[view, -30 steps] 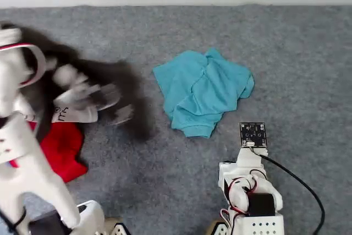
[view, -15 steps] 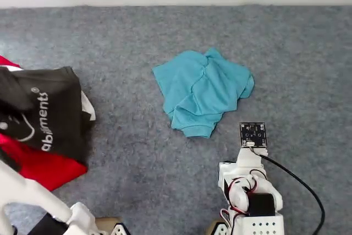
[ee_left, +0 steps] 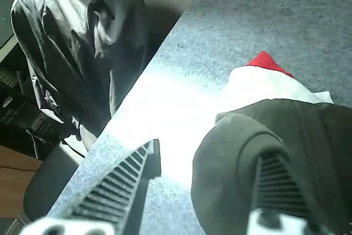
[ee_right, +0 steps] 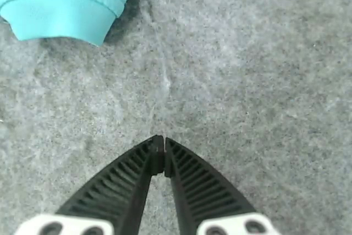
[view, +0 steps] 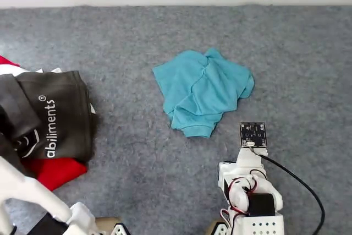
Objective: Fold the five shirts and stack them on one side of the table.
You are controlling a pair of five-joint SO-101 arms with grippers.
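Note:
A crumpled teal shirt lies in the middle of the grey mat; its hem shows in the right wrist view. At the table's left edge a folded black shirt tops a pile, with a white shirt and a red shirt under it. My left gripper is open over the pile's near edge, a rolled fold of the black shirt lying between its fingers. My right gripper is shut, empty, just above bare mat a little short of the teal hem.
The right arm sits folded at the front edge, a cable trailing to its right. The left arm crosses the front left corner. A dark jacket hangs on a chair beyond the table's left edge.
The left arm swung the black shirt leftwards and laid it on the pile, where it has settled flatter. The right arm and teal shirt have not moved.

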